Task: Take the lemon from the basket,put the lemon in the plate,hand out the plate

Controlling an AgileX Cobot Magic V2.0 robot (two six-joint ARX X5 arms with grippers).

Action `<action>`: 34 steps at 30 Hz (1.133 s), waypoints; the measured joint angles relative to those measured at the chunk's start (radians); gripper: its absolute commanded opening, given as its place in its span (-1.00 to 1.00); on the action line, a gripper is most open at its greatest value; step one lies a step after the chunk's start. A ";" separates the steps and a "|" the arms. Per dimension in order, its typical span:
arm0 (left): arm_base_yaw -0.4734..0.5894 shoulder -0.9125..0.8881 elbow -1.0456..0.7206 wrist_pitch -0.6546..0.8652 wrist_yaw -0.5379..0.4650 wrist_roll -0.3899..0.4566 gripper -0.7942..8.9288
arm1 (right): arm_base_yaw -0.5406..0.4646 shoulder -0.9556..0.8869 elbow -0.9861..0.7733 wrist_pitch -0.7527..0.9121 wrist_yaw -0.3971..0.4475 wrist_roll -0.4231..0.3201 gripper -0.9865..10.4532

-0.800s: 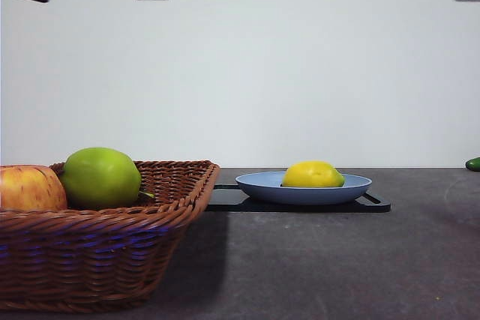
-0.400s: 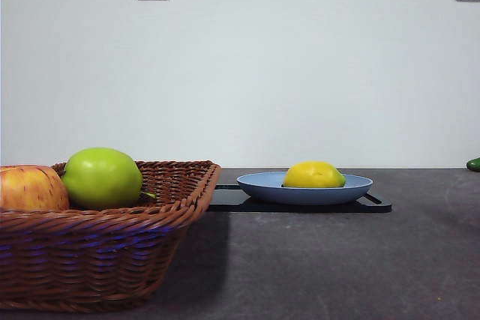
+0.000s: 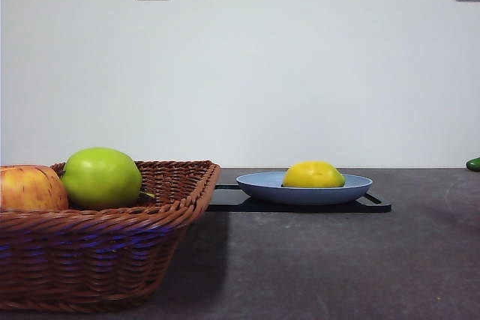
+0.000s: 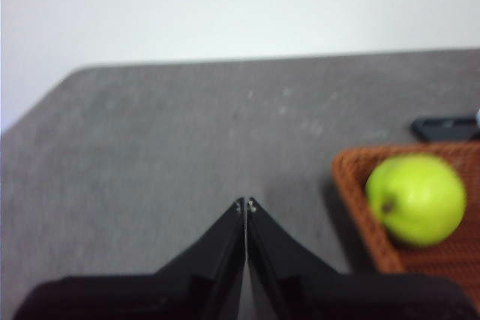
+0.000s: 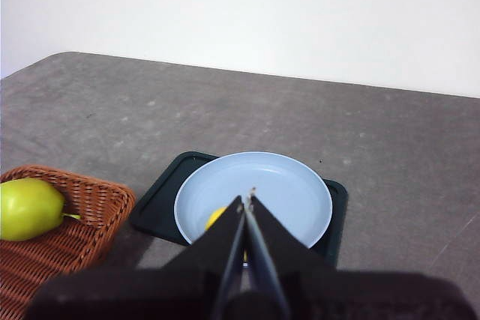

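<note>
Blue plate [image 5: 253, 197] holds the lemon [image 3: 313, 174] and lies below and ahead of the right gripper [image 5: 247, 200], the nearer one; both grippers' jaws are pressed together, empty, the left gripper [image 4: 247, 204] beside the basket [image 4: 390, 237].

A dark grey speckled worktop [image 3: 337, 260] is carrying a brown wicker basket [image 3: 97, 260] toward its left edge, a flat black tray [image 3: 229, 200] just beside it, and a small green object [image 3: 473, 163] lying at the far right edge.
</note>
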 measured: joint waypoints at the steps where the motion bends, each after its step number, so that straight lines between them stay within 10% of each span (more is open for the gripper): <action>1: 0.006 -0.011 -0.018 -0.001 0.000 -0.004 -0.82 | 0.000 0.000 0.000 0.000 0.000 0.000 -0.82; 34: 0.046 -0.076 -0.092 0.001 0.003 -0.028 -0.82 | 0.000 0.000 0.000 0.000 0.000 0.000 -0.82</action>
